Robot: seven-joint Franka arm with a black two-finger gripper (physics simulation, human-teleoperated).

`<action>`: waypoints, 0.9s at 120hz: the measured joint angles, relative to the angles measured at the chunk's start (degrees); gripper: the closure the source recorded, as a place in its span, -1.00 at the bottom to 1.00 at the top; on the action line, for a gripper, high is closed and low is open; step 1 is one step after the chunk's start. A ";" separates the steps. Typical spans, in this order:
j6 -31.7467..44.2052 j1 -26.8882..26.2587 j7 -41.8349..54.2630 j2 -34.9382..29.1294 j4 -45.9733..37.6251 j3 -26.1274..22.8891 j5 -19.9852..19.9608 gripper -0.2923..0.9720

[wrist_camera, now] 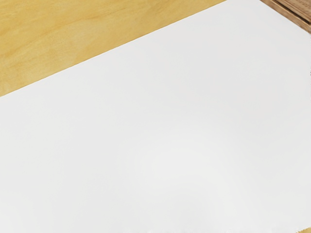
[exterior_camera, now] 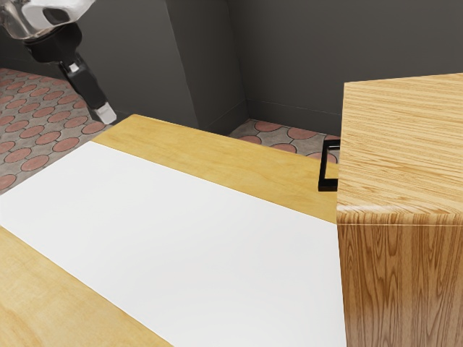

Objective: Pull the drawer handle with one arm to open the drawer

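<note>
Wooden cabinet [exterior_camera: 401,181] stands on the counter [exterior_camera: 217,155] at the exterior view's right. Its black drawer handle [exterior_camera: 329,166] juts from the side facing the arm. The drawer front is seen edge-on and appears flush, so probably closed, contents hidden. A white sheet [exterior_camera: 181,238] lies flat across the counter between arm and cabinet. The gripper [exterior_camera: 105,112] hangs at upper left above the counter's far edge, well apart from the handle, and how wide it stands cannot be told. In the wrist view, white sheet [wrist_camera: 170,136] lies beneath the hand.

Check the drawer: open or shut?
Looks shut: the black handle sits tight against the wooden cabinet, and nothing is pulled out.
</note>
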 joint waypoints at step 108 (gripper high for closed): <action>5.83 -4.15 -18.55 7.18 -2.11 -0.08 -34.25 -0.53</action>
